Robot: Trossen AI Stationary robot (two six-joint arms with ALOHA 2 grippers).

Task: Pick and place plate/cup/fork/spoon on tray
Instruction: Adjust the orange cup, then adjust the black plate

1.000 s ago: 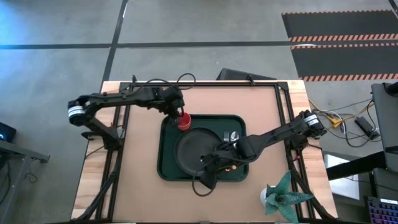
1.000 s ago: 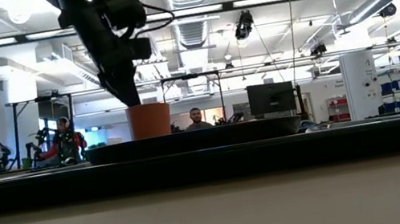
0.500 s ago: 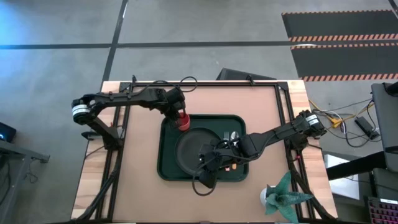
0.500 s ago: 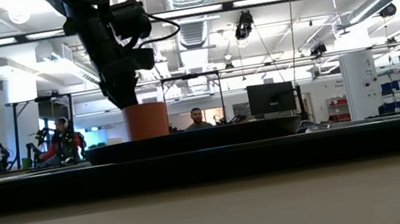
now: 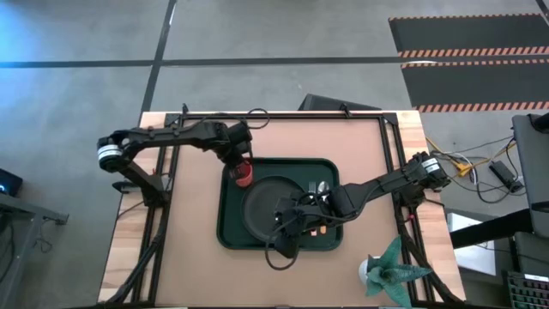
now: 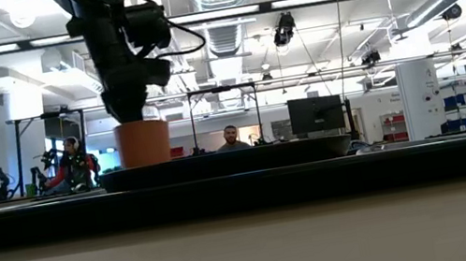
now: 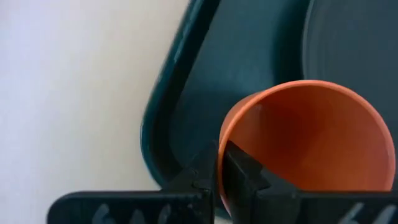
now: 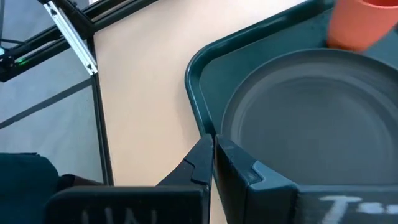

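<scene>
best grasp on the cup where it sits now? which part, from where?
Pinch the cup by its rim wall, coming from above on the side facing the tray edge. It stands upright, mouth open, with the plate close on the other side. The left gripper already does this: one finger inside, one outside the wall.

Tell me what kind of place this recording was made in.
Probably a large open robotics lab or workshop: exposed silver ceiling ducts, black computer monitors on stands with people at stations behind, and orange-and-black hazard-striped floor mats beyond the light wooden table.
</scene>
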